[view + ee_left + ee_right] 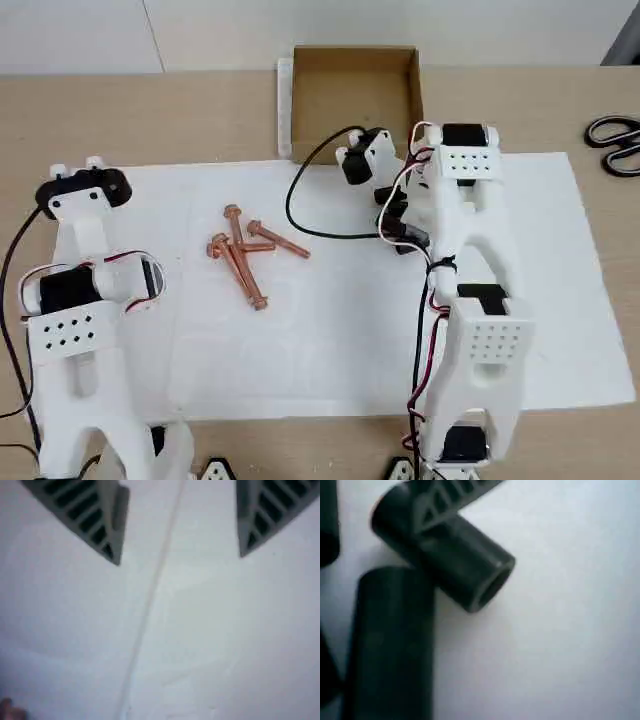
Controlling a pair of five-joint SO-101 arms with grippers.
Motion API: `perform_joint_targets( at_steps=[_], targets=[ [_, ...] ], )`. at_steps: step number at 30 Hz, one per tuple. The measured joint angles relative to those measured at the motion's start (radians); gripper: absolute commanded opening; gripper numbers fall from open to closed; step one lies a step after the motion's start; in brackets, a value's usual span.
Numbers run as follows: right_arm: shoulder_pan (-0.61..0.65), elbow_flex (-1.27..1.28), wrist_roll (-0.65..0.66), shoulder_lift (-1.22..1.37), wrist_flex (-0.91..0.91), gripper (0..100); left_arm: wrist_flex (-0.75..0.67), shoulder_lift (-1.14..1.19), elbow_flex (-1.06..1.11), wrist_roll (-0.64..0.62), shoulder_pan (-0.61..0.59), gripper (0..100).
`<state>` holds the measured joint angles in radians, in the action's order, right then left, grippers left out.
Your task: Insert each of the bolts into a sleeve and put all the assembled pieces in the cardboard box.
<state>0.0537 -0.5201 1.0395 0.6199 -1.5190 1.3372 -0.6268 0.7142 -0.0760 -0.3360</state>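
Dark grey plastic tube sleeves (455,565) lie directly under the right gripper (388,195), one at its tip; whether it is clamped I cannot tell. Spread wide and empty, the left gripper (180,557) hangs over white paper (225,645). Copper-coloured metal bolts (245,255) sit heaped between both grippers, the brown cardboard box (350,100) just beyond the right one. First sleeve pickup seems in hand; next comes a firm grasp, bore left clear

Coppery metal bolts (240,274) gleam on matt white paper (350,330) (sleeves (455,565): smooth dark plastic).
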Motion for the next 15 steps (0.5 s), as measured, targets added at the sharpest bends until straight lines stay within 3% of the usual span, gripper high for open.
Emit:
perform_joint_targets(
  at_steps=[15],
  targets=[
    [-0.044,-0.057,0.002,0.112,0.002,16.9,0.0,0.0,0.0,0.0,0.0,15]
  ],
)
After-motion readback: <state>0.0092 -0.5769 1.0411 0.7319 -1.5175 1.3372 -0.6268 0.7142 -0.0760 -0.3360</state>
